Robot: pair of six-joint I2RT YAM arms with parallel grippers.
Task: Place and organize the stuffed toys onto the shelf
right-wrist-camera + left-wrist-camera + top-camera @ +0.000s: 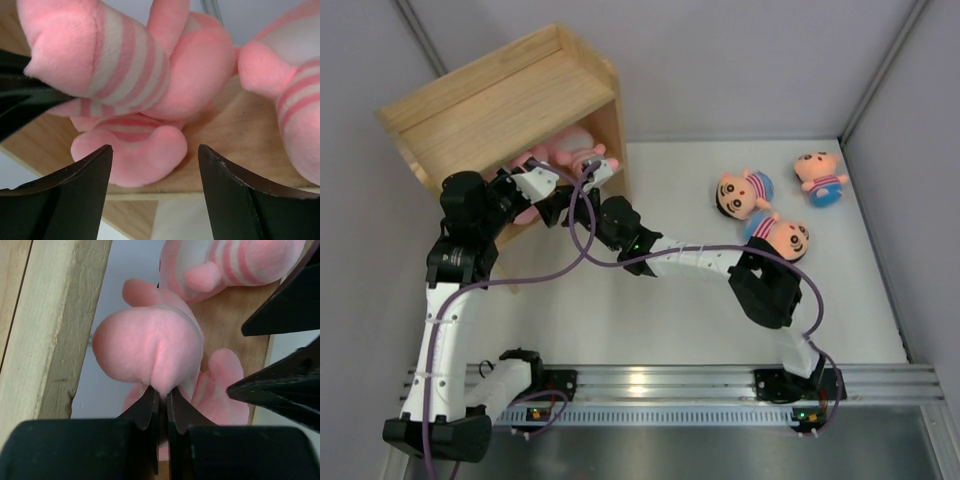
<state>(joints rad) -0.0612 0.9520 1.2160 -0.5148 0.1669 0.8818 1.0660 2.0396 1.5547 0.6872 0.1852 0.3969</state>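
Shelf of light natural wood, two-tiered [500, 100], holding pink toys. Left gripper [161, 392] is closed, pinching a rounded fold of a pink plush animal [150, 345] at its jaw tips. Right gripper [155, 147] stands open, and a pink striped plush toy [135, 90] lies on the board just beyond its jaws, untouched. Three peach-headed, dark-haired dolls [745, 192] [820, 177] [782, 237] lie on the white table [670, 320], well apart from both jaws.

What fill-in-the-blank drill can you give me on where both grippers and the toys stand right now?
1. The left gripper is shut on a ____ plush toy at the shelf.
2. The right gripper is ____, with a plush foot just beyond its fingers.
3. ____ dolls lie on the table, outside the shelf.
Missing words: pink; open; three.
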